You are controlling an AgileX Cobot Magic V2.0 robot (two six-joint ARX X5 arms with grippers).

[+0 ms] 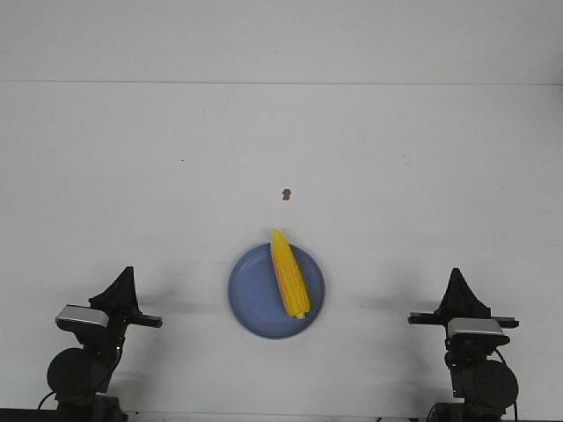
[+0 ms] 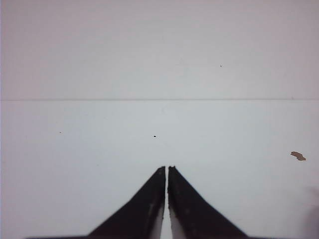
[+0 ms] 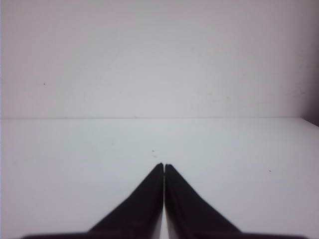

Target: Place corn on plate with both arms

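Yellow corn (image 1: 289,278) already lying on blue plate (image 1: 252,301); placing looks finished.

Resting diagonally across the plate's right half, pointed tip reaching past the far rim, blunt end near the front edge. Left tool (image 1: 123,283) and right tool (image 1: 456,285) parked well apart from the plate at either side of the white tabletop (image 1: 132,167), each with jaws pressed together and holding nothing. Nothing apparently left to do. Small brown speck (image 1: 286,193) beyond the plate, untouched.
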